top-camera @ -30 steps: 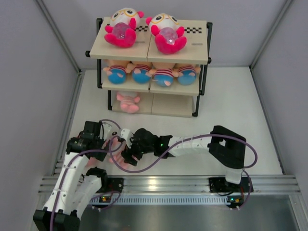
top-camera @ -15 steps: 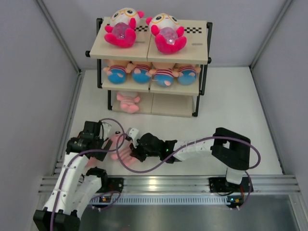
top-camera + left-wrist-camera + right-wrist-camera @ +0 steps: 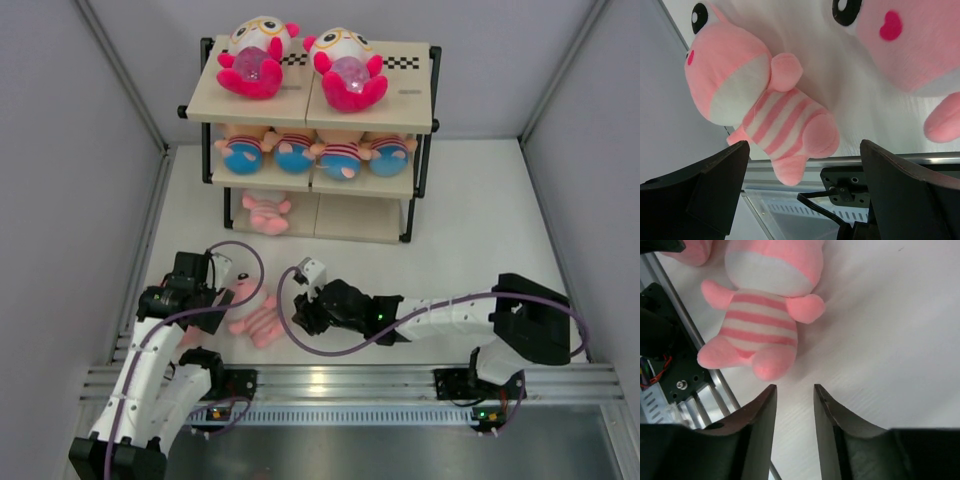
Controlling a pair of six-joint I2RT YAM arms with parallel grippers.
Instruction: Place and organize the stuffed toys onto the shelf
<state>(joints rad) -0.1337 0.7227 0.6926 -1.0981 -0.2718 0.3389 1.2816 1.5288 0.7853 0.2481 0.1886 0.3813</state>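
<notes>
Right wrist, pink striped toy (image 3: 760, 322) on table (image 3: 885, 335)

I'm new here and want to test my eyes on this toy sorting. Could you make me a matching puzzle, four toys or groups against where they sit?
Things:
1 magenta-and-white toys
2 blue-bottomed toys
3 farther pink toy
4 nearer pink striped toy

Places:
A on the table, off the shelf
B shelf's top board
C bottom board, left end
D middle board

Pairs: 1-B, 2-D, 3-C, 4-A.
</notes>
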